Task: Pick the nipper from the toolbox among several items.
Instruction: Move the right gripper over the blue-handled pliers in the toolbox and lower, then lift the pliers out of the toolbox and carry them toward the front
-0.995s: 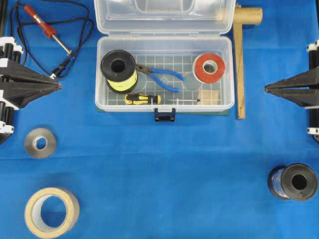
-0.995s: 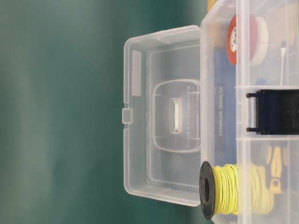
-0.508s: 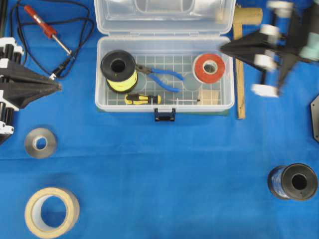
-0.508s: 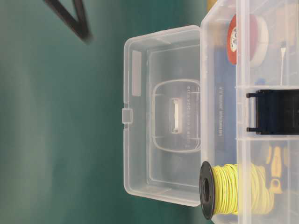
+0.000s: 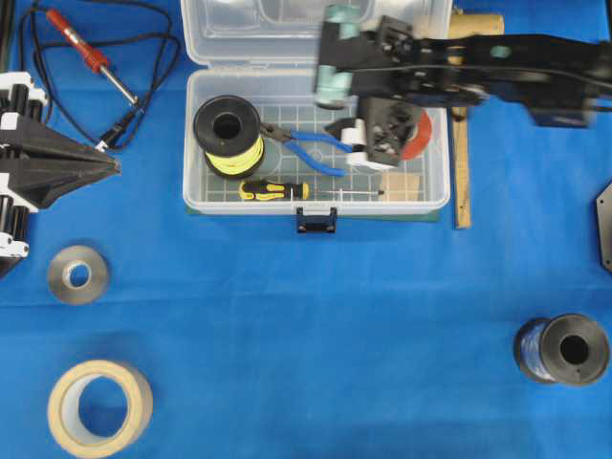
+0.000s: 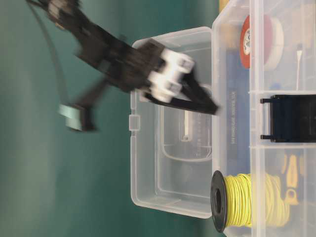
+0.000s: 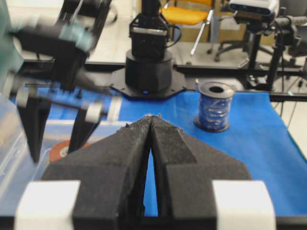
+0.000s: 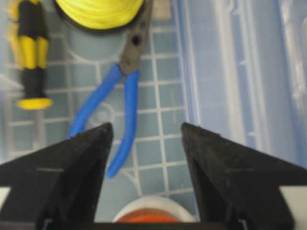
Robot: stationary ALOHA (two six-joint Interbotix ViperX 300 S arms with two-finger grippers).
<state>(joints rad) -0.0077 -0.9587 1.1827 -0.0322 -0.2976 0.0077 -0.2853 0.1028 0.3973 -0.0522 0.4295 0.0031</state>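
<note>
Two black fingers (image 8: 72, 163) of the right gripper (image 8: 144, 143) stand spread apart at the bottom of the wrist view with nothing between them, and the nipper (image 8: 122, 91) lies just above the gap, its blue handles splayed toward the fingers and its dark jaws tucked against the yellow wire spool (image 8: 98, 9). The left wrist view also shows that spacing. From overhead, the right gripper (image 5: 368, 143) sits over the middle of the open toolbox (image 5: 196, 143), partly covering the red tape roll (image 5: 418, 139), with the nipper (image 5: 311, 148) at frame centre, between the spool and the gripper. The screwdriver (image 5: 273, 189) lies along the front wall.

At table level the right arm shows blurred, slanting down from upper left, fingertips before the raised lid (image 6: 170, 163).

At the left edge overhead, the left gripper (image 5: 105, 164) rests with its fingers pressed together, empty.
</note>
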